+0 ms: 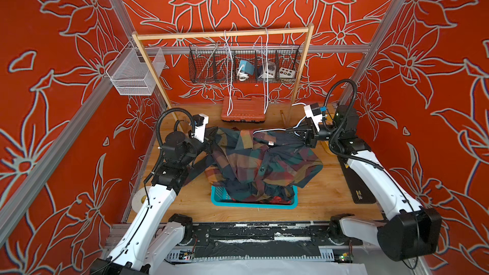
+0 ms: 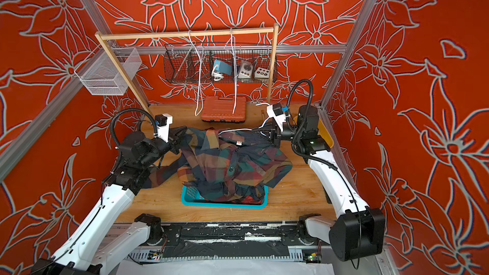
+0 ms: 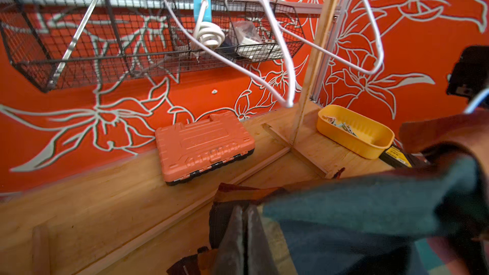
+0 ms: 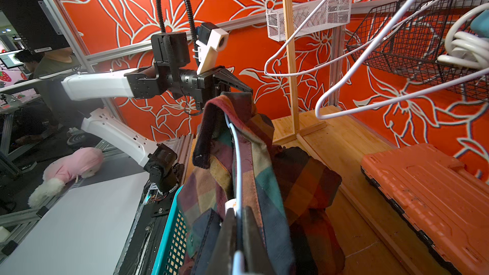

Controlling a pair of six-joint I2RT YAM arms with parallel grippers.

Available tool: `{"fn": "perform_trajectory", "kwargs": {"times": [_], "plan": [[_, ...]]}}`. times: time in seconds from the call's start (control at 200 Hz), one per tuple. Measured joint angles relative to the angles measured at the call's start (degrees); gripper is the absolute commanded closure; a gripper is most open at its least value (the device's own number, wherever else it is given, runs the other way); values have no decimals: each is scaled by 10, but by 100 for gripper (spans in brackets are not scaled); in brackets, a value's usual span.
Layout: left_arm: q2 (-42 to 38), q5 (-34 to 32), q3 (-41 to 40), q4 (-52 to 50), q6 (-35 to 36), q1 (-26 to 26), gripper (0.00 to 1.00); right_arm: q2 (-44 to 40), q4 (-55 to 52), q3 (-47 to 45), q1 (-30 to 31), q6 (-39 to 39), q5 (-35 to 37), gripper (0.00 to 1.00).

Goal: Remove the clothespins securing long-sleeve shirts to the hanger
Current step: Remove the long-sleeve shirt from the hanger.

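A dark plaid long-sleeve shirt (image 1: 259, 160) (image 2: 227, 160) hangs on a white wire hanger (image 4: 238, 167) over the teal basket (image 1: 254, 205). My right gripper (image 4: 238, 215) (image 1: 293, 130) is shut on that hanger's wire. At the shirt's other shoulder, my left gripper (image 3: 244, 207) (image 4: 247, 90) shows only a thin slit between its fingers. I cannot tell whether it pinches cloth. Red check fabric (image 1: 277, 198) shows in the basket underneath. Pale clothespins (image 3: 341, 125) lie in the yellow tub (image 3: 370, 141). No clothespin shows on the shirt.
Two bare white hangers (image 1: 230, 75) (image 1: 266, 75) dangle from the wooden rail (image 1: 225, 34). An orange tool case (image 1: 243, 109) lies at the back of the table. On the wall hang a black wire basket (image 1: 244, 63) and a white mesh basket (image 1: 135, 72).
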Motion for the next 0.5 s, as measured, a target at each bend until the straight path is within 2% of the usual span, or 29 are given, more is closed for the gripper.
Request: {"fn": "perform_trajectory", "kwargs": {"times": [0.105,0.165,0.305,0.5], "plan": [[-30,48,-15,11,16,0,44,0,0,0,0,0,0,100],[-41,70,-21,12,27,0,38,0,-3,0,0,-3,-3,100],[-36,100,-22,12,42,0,37,0,-36,12,0,-28,-19,100],[-16,101,-22,6,55,0,38,0,-94,37,-12,-80,-59,100]]}}
